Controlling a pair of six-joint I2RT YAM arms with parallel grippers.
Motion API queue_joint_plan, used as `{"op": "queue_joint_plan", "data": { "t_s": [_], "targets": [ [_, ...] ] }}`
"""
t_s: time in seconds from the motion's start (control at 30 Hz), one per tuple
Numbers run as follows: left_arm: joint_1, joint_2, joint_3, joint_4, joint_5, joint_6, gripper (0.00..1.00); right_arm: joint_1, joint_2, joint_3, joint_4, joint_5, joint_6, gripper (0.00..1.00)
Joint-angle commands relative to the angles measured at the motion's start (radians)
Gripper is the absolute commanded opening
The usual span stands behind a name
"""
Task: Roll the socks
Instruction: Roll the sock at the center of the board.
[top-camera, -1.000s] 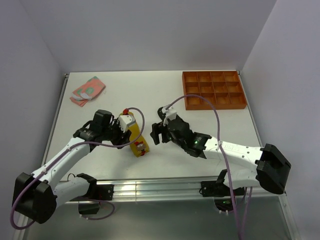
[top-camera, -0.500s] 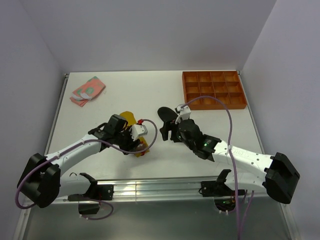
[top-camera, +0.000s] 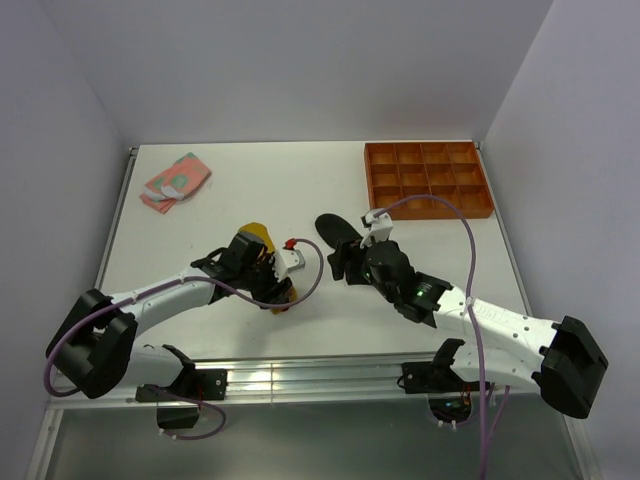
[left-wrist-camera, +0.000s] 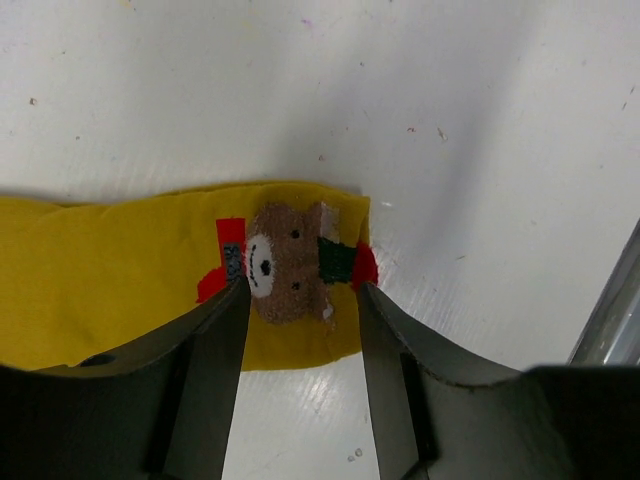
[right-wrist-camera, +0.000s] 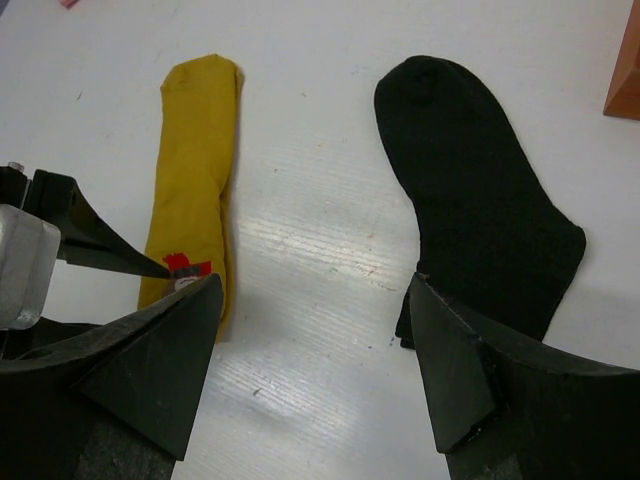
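Right, status: left gripper is down at the near end of the yellow sock, jaws spread. One finger sits on each side of the bear patch with its red and green trim. The tips are at fabric level, but I can't tell if they're actually pressing. Nothing is pinched.

The yellow sock lies flat left of table centre, running far to near. The left gripper covers most of its near half in the top view. From the right wrist, the sock is a straight narrow strip with the left arm's fingertip at the red tag.

The right gripper has its jaws fully spread and empty. It hangs over bare table between the two socks. Its right finger overlaps the near end of the black sock in the wrist view; contact is unclear.

The black sock lies flat at centre, just right of the yellow one, not touching it. The right gripper is at its near end.

The pink sock with green patches sits bunched at far left, well apart from both arms. The orange tray is at far right.
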Motion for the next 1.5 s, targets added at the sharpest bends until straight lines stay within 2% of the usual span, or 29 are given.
{"op": "queue_joint_plan", "data": {
  "t_s": [0.0,0.37,0.7,0.93,1.3,1.47],
  "targets": [
    [-0.009,0.009,-0.001,0.062,0.047,-0.024,0.53,-0.010,-0.025,-0.011,0.008,0.029,0.011,0.82],
    [-0.009,0.140,0.065,0.059,0.061,-0.036,0.52,-0.019,-0.023,-0.014,0.005,0.030,-0.005,0.82],
    [0.024,0.319,0.243,-0.050,0.127,-0.006,0.50,-0.042,-0.066,-0.021,-0.018,0.029,-0.025,0.82],
    [0.022,0.404,0.357,-0.053,0.130,-0.030,0.51,-0.073,-0.100,-0.021,-0.038,0.017,-0.040,0.82],
    [-0.010,0.246,0.273,0.066,-0.043,-0.142,0.51,-0.085,-0.150,-0.057,-0.041,0.000,-0.032,0.82],
    [-0.033,0.241,0.253,0.066,-0.069,-0.138,0.51,-0.085,-0.169,-0.067,-0.036,-0.005,-0.019,0.82]
  ]
}}
